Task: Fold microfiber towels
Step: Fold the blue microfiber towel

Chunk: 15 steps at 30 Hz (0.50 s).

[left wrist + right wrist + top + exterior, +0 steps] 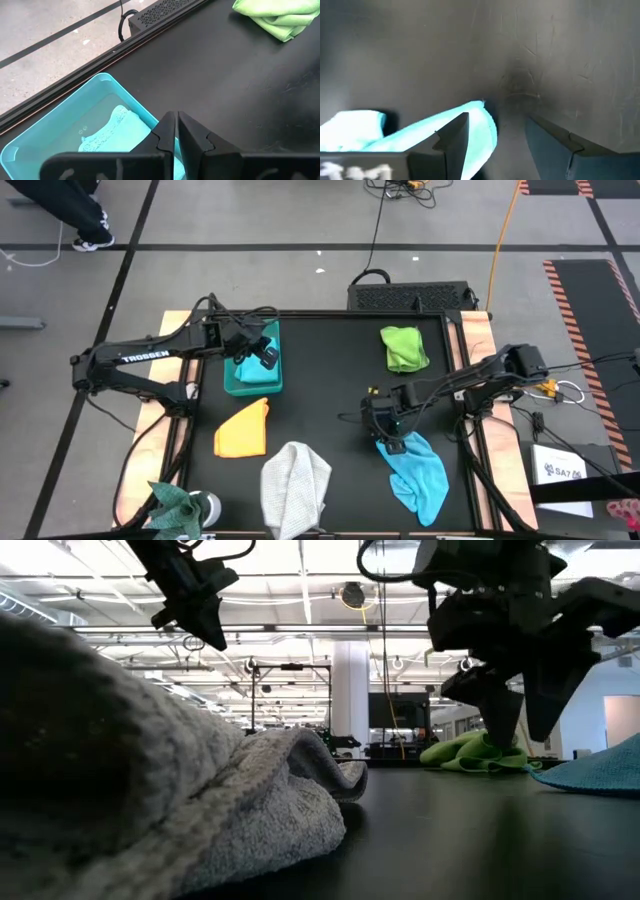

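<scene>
We see the right gripper [398,442] partly open, empty, over the light blue towel's [418,473] corner on the table [330,350], left gripper [262,357] pinched closed, empty, above the bin [243,381] holding a teal towel [117,135]

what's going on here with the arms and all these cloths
A two-armed robot is partway through folding microfiber towels on a black table. The right gripper is open, low over a corner of the light blue towel, not gripping it. The left gripper is shut and hovers over the teal bin, which holds a teal towel. The lime green towel lies bunched at the far side, the orange-yellow towel lies folded, and the light grey towel lies crumpled at the near edge.
</scene>
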Each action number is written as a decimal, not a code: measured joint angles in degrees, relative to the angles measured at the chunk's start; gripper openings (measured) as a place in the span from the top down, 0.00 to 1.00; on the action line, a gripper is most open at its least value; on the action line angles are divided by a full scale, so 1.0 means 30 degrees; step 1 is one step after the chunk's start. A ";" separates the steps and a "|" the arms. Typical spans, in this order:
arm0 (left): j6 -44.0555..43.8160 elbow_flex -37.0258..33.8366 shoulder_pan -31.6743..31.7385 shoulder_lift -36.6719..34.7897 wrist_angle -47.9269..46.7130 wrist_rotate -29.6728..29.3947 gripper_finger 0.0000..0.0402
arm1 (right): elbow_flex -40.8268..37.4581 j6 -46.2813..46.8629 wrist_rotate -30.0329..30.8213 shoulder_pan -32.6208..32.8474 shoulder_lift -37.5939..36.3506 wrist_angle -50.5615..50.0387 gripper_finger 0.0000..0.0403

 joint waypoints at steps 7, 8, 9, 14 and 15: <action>0.0000 0.0000 0.0000 -0.0007 -0.0006 -0.0007 0.94 | -0.0006 -0.0808 -0.1553 0.0147 0.0790 0.0126 0.54; 0.0007 0.0000 0.0000 0.0000 -0.0007 -0.0007 0.94 | -0.0006 -0.0986 -0.1587 0.0162 0.0990 0.0184 0.54; 0.0007 0.0000 0.0000 -0.0002 -0.0007 -0.0007 0.94 | -0.0006 -0.1106 -0.1634 0.0195 0.1170 0.0217 0.54; 0.0007 0.0000 0.0000 -0.0007 -0.0015 -0.0007 0.94 | -0.0006 -0.1730 -0.1716 0.0219 0.2101 0.0611 0.54; 0.0007 0.0000 0.0000 -0.0004 -0.0015 -0.0007 0.94 | -0.0006 -0.1777 -0.1720 0.0219 0.2271 0.0748 0.54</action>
